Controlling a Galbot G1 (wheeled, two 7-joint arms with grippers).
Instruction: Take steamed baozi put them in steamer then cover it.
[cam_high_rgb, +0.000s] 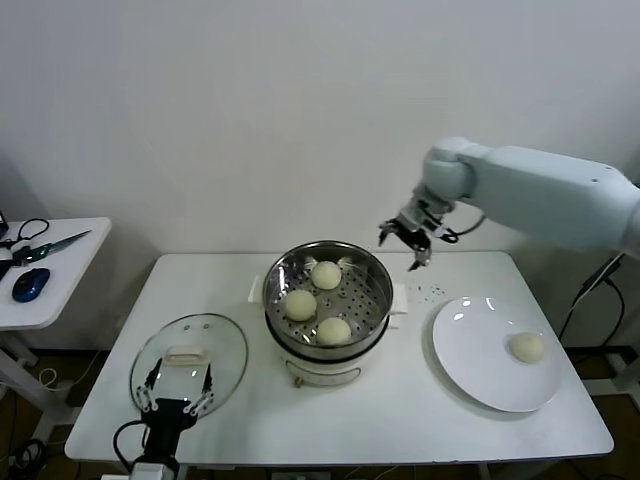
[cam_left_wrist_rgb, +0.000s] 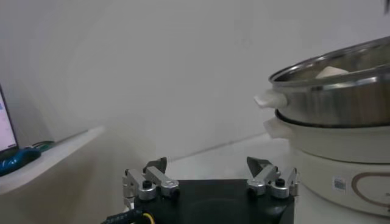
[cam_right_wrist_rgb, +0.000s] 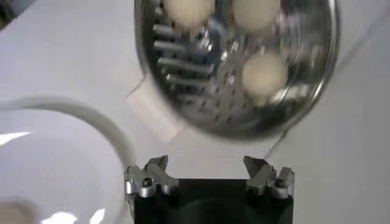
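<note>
The steel steamer (cam_high_rgb: 327, 262) on its white base stands mid-table and holds three baozi (cam_high_rgb: 325, 274) (cam_high_rgb: 300, 304) (cam_high_rgb: 333, 330); they also show in the right wrist view (cam_right_wrist_rgb: 263, 72). A fourth baozi (cam_high_rgb: 527, 346) lies on the white plate (cam_high_rgb: 470, 345) at the right. The glass cover (cam_high_rgb: 215, 335) with its cream handle lies flat on the table left of the steamer. My right gripper (cam_high_rgb: 406, 238) is open and empty, raised between the steamer and the plate, at the back. My left gripper (cam_high_rgb: 175, 392) is open and empty, raised above the cover's front part.
A small side table (cam_high_rgb: 60, 265) at the left carries scissors (cam_high_rgb: 50, 243) and a blue mouse (cam_high_rgb: 30, 283). The steamer's side (cam_left_wrist_rgb: 341, 103) rises close beside my left gripper (cam_left_wrist_rgb: 209, 168) in the left wrist view.
</note>
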